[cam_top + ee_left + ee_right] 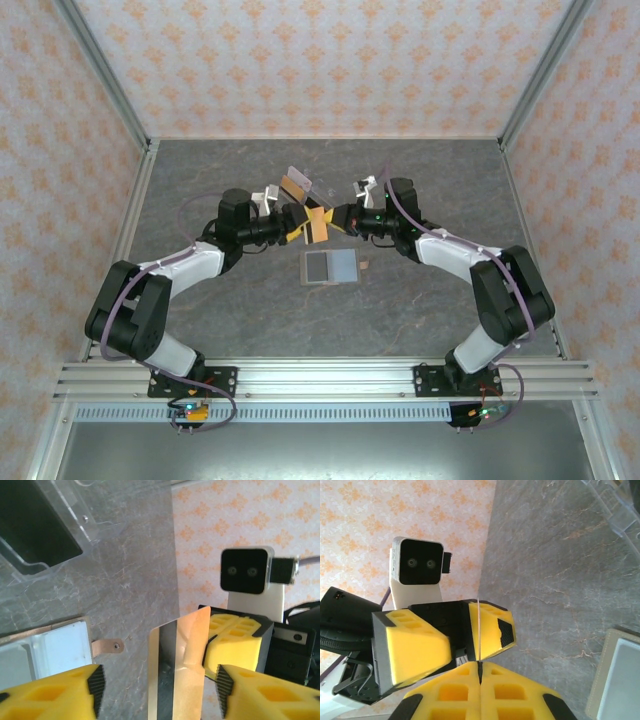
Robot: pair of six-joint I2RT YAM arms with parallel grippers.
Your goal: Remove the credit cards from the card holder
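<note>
right gripper (pixel 479 665) is clamped on the edge of a tan card (pixel 180 665) with a dark stripe, holding it in the air over the table (pixel 420 300). left gripper (pixel 160 687) faces it with its jaws spread, one on each side of the card, not pinching it. the card holder (pixel 77 516) sits on the table nearer the arm bases, and other cards lie behind the grippers. the risk looks to be in the handover: if the right lets go before the left has closed, the card falls. it is held by a thin margin, so a one-sided push from a closing jaw could swing or bend it. the two grippers also sit close enough to knock together.
</note>
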